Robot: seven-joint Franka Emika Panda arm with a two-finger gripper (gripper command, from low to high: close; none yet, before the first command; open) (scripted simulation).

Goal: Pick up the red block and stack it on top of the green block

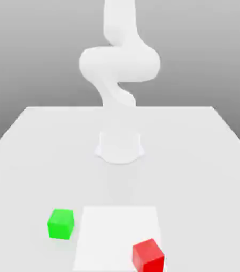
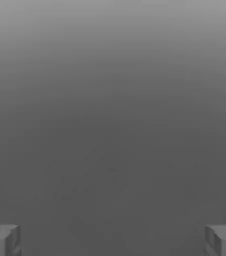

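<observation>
Red block point(image 1: 148, 255) sits on the surface point(image 1: 31, 159), well apart from the green block point(image 1: 60, 223), toward the exterior view's right of it and nearer the camera. It looks rigid, light and smooth-faced; two opposite vertical sides should give the surest hold. The fingers point(image 2: 2, 240) stand wide apart, holding nothing.
</observation>
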